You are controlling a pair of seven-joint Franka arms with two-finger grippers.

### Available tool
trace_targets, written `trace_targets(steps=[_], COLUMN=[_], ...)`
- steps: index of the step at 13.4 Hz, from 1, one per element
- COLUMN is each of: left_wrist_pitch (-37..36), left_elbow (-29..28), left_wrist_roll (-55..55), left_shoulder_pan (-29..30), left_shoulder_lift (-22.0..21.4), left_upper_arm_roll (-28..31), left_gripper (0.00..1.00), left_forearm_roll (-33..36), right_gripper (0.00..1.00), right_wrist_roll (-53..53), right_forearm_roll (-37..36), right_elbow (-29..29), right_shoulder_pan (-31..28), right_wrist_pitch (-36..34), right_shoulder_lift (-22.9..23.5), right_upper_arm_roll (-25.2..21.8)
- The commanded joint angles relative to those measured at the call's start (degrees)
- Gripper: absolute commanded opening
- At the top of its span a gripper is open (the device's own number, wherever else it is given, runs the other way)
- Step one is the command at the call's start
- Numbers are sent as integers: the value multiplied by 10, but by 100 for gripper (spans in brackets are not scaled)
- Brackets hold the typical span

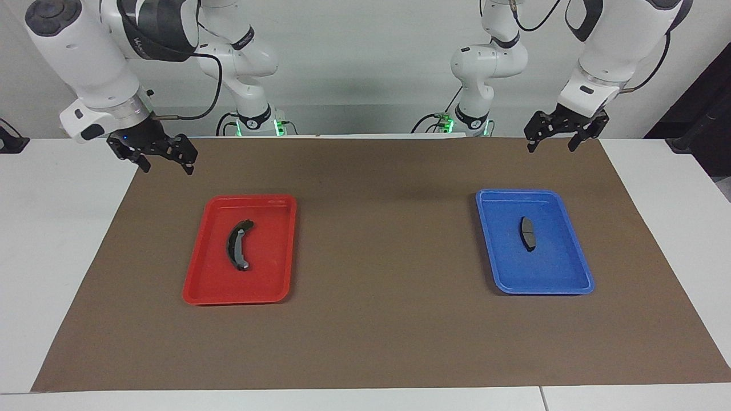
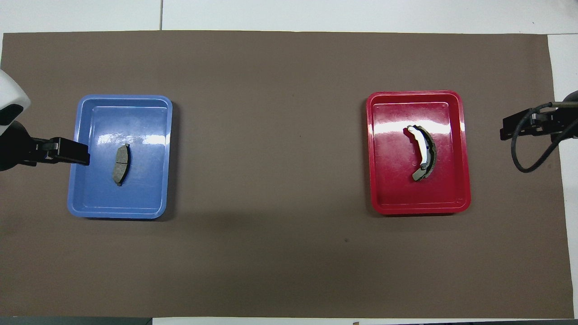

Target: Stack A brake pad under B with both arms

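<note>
1. Both grippers hang open over the table's left and right ends: left gripper point(image 1: 561, 136), right gripper point(image 1: 153, 153).
2. Pad A point(image 1: 527, 233) lies in the blue tray point(image 1: 542, 285); B point(image 1: 239, 245) lies in the red tray point(image 1: 237, 297).
3. Left should pinch A across its short width and set it down flat first, leaving room for B on top.

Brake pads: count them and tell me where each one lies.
2. The short pad lies in the blue tray, toward the left arm's end; the long curved pad lies in the red tray, toward the right arm's end.
</note>
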Motion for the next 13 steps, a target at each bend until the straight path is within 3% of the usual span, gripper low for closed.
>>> trace_targets(steps=[1,4,7,11,13], left_wrist_pitch=[-8,21,104,270,376], left_elbow=[-3,-50,-114,-236,-299], left_wrist_roll=[21,57,77,76,76], left_shoulder_pan=[-2,-2,-1,-2,-2], left_shoulder_lift=[0,0,0,0,7], left_upper_arm_roll=[8,34,46,50,50], left_gripper=[100,99,99,98,97], left_forearm_roll=[6,6,6,7,7], right_gripper=[99,99,99,99,99], right_wrist_roll=[-14,-14,-13,6,7], right_forearm_roll=[4,31,36,36,36], right_elbow=[-36,-81,-144,-209,-214], right_shoulder_pan=[10,9,18,46,46], right_wrist_pitch=[43,104,192,294,306], right_shoulder_lift=[-8,17,38,56,75], right_upper_arm_roll=[7,7,7,7,7])
